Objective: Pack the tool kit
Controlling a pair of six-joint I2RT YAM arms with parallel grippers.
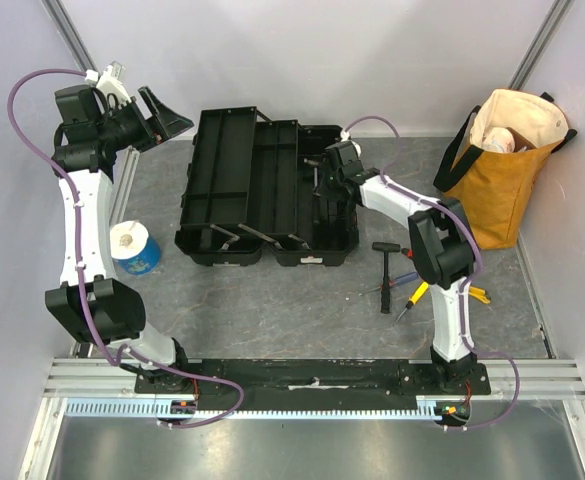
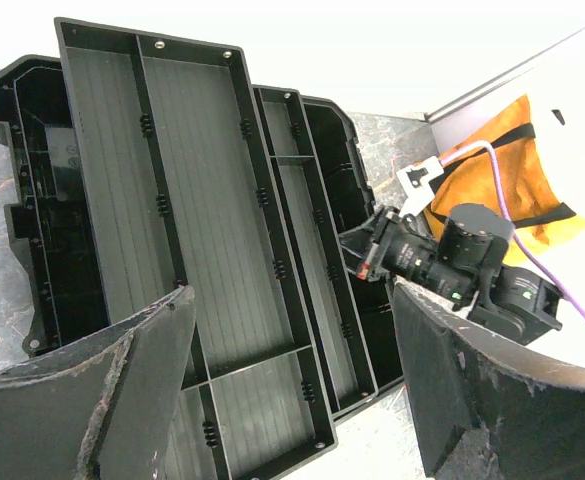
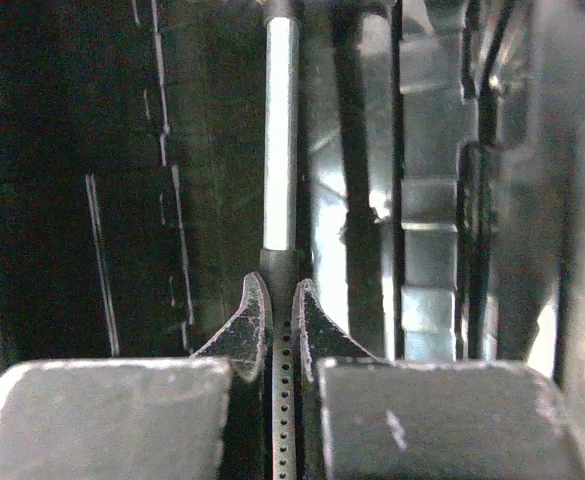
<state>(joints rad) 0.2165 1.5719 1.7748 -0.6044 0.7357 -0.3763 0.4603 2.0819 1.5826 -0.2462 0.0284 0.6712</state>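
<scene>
**Toolbox** [image 1: 204, 252]: black plastic, standing open at the middle of the grey table [image 1: 272, 315]. Its divided trays [image 2: 197, 200] are fanned out to the left on hinged metal arms. The tray compartments seen from the left wrist view hold nothing.

**Left gripper** [image 2: 287, 400]: raised high at the far left, well apart from the toolbox and aimed across it. Jaws spread wide, nothing between them.

**Right gripper** [image 3: 280, 300]: reaching down into the deep right-hand section of the toolbox. Jaws pinched nearly together on the dark lower end of a slim metal rod [image 3: 280, 130], which runs straight away from the fingertips along the dark interior. What kind of tool the rod belongs to cannot be told.

**Hammer** [image 1: 384, 278]: lying on the table just right of the toolbox, head toward the far side, beside the right arm.

**Small hand tools** [image 1: 415, 293]: a loose cluster near the hammer, one with a yellow handle, partly hidden by the right arm.

**Yellow knife** [image 1: 479, 295]: on the table right of the arm.

**Tote bag** [image 1: 502, 195]: mustard fabric, black straps, upright at the far right.

**Paper roll** [image 1: 132, 250]: blue and white, left of the toolbox, beside the left arm.
</scene>
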